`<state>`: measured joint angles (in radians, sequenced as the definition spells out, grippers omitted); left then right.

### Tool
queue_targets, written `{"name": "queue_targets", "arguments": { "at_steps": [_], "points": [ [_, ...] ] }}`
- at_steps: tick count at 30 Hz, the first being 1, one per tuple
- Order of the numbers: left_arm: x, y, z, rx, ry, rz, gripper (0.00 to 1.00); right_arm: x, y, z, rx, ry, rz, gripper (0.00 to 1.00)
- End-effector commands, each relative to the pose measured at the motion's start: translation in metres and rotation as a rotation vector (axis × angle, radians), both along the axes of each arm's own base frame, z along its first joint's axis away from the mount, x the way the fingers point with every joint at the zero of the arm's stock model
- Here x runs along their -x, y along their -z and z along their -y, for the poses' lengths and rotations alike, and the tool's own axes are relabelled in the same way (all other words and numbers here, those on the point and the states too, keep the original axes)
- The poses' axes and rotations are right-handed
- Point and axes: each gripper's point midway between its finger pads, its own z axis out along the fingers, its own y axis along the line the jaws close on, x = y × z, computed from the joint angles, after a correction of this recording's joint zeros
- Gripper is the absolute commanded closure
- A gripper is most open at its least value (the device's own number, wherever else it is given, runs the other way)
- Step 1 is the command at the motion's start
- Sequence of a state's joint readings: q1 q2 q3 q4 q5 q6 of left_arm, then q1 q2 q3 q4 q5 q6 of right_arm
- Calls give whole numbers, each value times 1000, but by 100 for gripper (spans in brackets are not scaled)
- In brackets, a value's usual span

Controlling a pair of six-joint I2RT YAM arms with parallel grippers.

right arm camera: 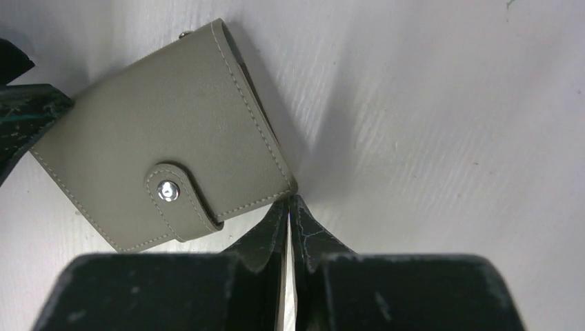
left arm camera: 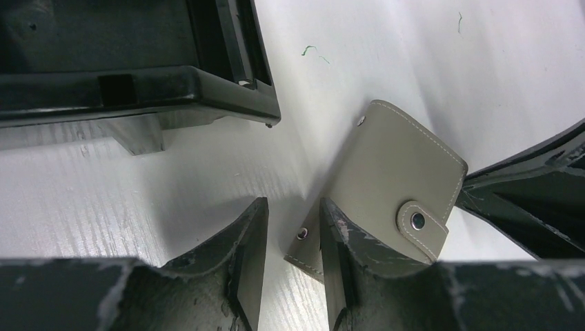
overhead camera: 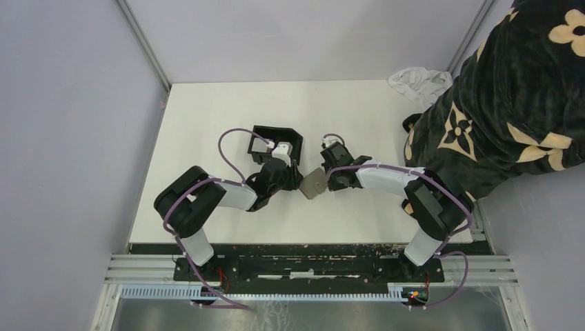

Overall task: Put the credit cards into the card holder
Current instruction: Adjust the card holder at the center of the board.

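Note:
The card holder, a taupe stitched leather wallet [overhead camera: 314, 183], folded and snapped shut, lies flat on the white table between my grippers. A pale grey card shows in a black open-top box. The box stands just behind my left gripper [overhead camera: 295, 181] and shows at the top left of the left wrist view [left arm camera: 138, 86]. My left gripper [left arm camera: 293, 214] is open, with its right finger over the near corner of the wallet [left arm camera: 393, 172]. My right gripper [right arm camera: 288, 203] is shut and its tips touch the corner of the wallet [right arm camera: 159, 138].
A person in a black robe with tan flowers [overhead camera: 510, 103] leans over the table's right edge. A crumpled white cloth [overhead camera: 417, 79] lies at the back right corner. Grey walls close in the left and back.

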<state>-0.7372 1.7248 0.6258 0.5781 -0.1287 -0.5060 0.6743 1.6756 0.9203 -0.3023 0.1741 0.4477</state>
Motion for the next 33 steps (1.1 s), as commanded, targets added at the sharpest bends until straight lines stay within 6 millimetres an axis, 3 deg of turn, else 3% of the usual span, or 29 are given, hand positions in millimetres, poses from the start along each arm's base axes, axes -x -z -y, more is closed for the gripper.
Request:
{"name": "queue_targets", "arguments": {
  "at_steps": [1, 12, 26, 29, 33],
  "points": [
    [-3, -7, 5, -14, 36, 44, 61, -19, -11, -18, -37, -12, 41, 92],
    [18, -8, 0, 30, 57, 8, 68, -35, -8, -27, -5, -34, 40, 93],
    [51, -9, 25, 92, 142, -13, 74, -47, -6, -35, 26, -65, 33, 91],
    [55, -9, 24, 83, 135, -11, 74, -51, -10, -26, 72, -56, 52, 86],
    [52, -14, 14, 73, 90, 4, 74, -59, -30, -9, 148, -23, 119, 70]
  ]
}}
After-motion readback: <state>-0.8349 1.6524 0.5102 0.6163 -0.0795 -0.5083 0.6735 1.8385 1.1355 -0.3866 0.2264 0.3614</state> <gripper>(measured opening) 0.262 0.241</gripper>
